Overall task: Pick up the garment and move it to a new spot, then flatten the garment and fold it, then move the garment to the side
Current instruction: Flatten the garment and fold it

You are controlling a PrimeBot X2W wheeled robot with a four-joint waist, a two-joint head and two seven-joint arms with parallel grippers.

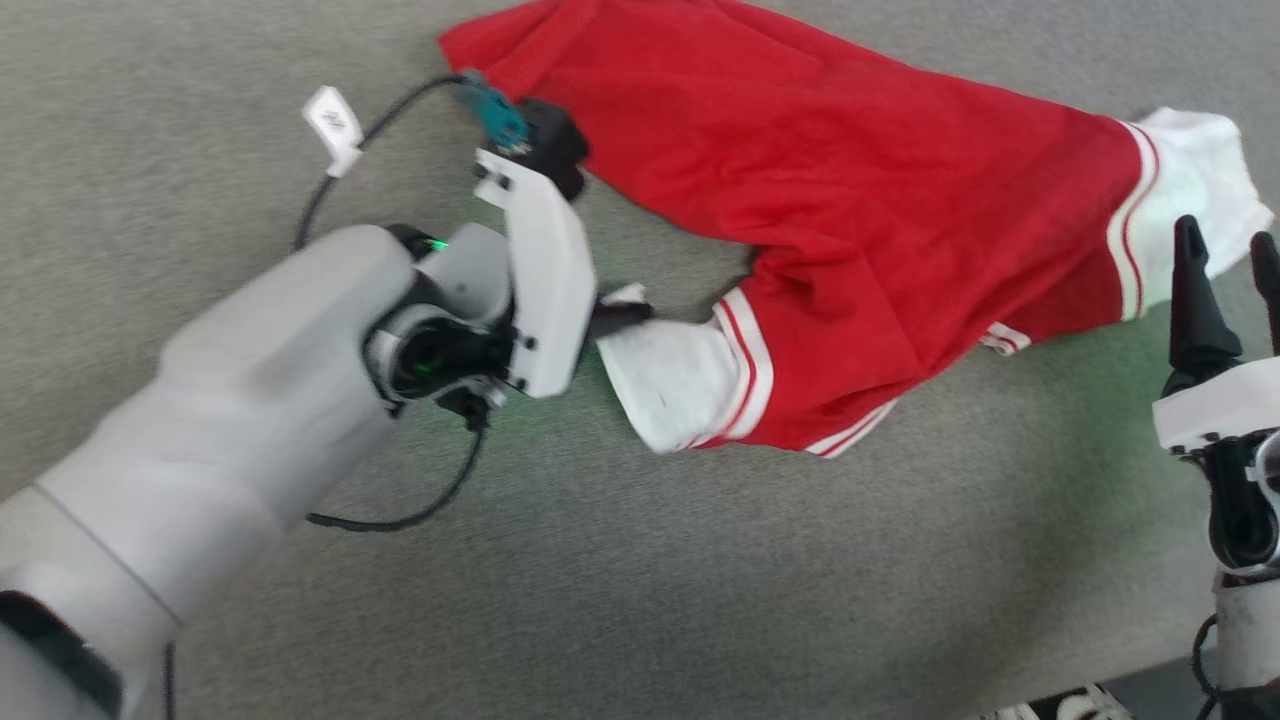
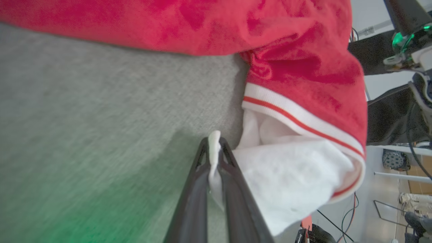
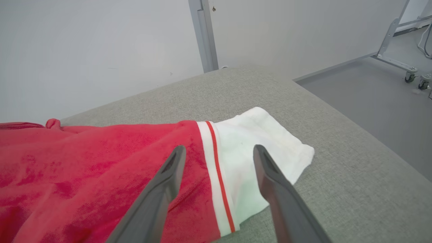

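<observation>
Grey woven cloth covers the table (image 1: 700, 600) under the garment (image 1: 850, 200). The bright red garment lies spread and rumpled across the far half of the table top. It has one white sleeve end (image 1: 670, 385) at its near left corner and another (image 1: 1190, 170) at its right end, each bordered by thin red-and-white stripes.

Your pale left forearm (image 1: 230, 420) reaches in from the garment's left, over bare table. Your left gripper (image 1: 625, 315) sits at the tip of the near white sleeve end. In the left wrist view, you can see its two dark fingers (image 2: 202, 189) pressed together with a fold of that white cloth pinched between them. The rest of the sleeve end bulges just to one side of them.

Your right gripper (image 1: 1225, 230) stands at the garment's right end, fingers upright and spread wide. In the right wrist view, that gripper (image 3: 218, 148) frames the striped band and the white sleeve end (image 3: 256, 145). You cannot tell from these views whether its tips touch the cloth.

A black cable (image 1: 400, 520) loops from the left wrist, well to the garment's left. A small white tag (image 1: 333, 125) hangs on the cable farther up. Smallest is a teal plug (image 1: 492, 108), just beside the garment's upper left edge.
</observation>
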